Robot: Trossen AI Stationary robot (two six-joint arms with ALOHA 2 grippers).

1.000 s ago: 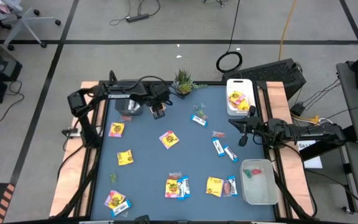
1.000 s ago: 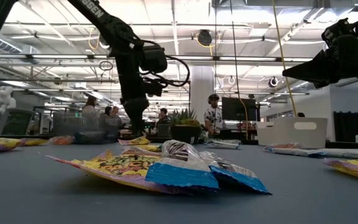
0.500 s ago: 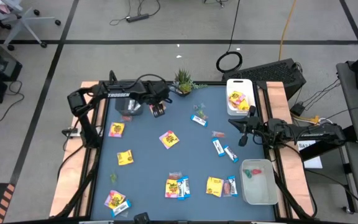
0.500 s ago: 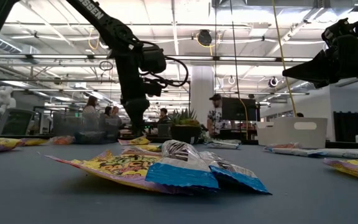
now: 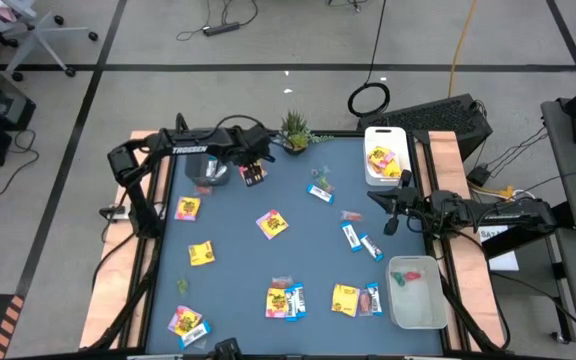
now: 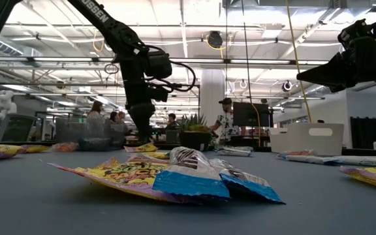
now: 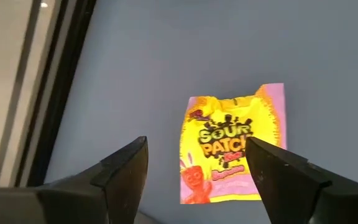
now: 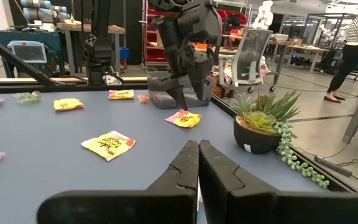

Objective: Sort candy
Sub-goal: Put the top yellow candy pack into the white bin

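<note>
The candy lies scattered over the blue table (image 5: 238,280): yellow packets (image 5: 272,223), blue-and-white bars (image 5: 352,236) and small pieces. My left gripper (image 5: 253,175) hangs open at the far left, pointing steeply down over one yellow packet with pink print (image 7: 232,149). That packet lies flat on the table, and the fingers (image 7: 129,168) stand above it without touching it. The same packet (image 8: 183,118) shows in the right wrist view. My right gripper (image 5: 392,222) waits shut and level at the table's right edge, holding nothing.
A grey bin (image 5: 208,172) stands just left of my left gripper. A white bin (image 5: 386,135) with yellow packets is at the far right, and a clear bin (image 5: 418,300) is at the near right. A small potted plant (image 5: 295,130) sits at the far edge. People are in the room beyond.
</note>
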